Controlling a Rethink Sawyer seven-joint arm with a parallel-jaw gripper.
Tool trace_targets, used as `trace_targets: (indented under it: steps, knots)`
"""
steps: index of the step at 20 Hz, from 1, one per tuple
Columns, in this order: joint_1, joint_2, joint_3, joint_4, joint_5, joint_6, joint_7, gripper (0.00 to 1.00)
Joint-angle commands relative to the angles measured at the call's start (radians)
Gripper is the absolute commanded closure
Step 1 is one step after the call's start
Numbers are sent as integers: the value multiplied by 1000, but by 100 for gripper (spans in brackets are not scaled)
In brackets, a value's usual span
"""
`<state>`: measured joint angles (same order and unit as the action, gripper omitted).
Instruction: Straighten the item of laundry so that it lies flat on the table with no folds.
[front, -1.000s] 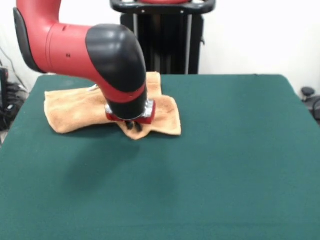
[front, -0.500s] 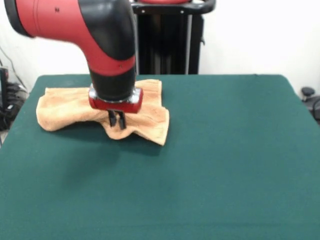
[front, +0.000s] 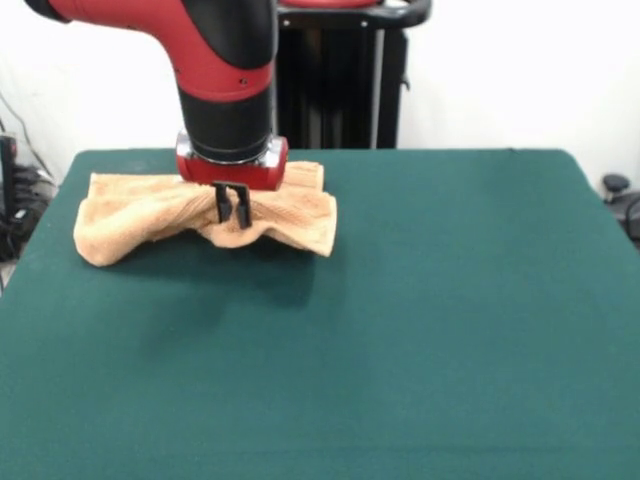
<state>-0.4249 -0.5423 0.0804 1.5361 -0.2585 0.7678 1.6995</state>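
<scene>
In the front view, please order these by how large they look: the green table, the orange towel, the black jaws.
1. Table, by far the largest.
2. Towel, crumpled near the far left corner.
3. The jaws of the gripper, smallest, pinching the towel.

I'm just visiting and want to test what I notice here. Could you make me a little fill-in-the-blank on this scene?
1. The hand is pinching the orange-tan ____.
2. The towel is bunched, so it does not lie ____.
3. The table is covered in dark ____ cloth.
4. The arm above the hand is black and ____.

Missing words: towel; flat; green; red
</scene>
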Motion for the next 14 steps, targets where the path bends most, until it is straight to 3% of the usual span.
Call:
trace_targets:
  steps: [1,14]
  knots:
    - [39,9,52,106,-24,-49,51,100]
    - [59,-58,41,178,-15,-73,79,100]
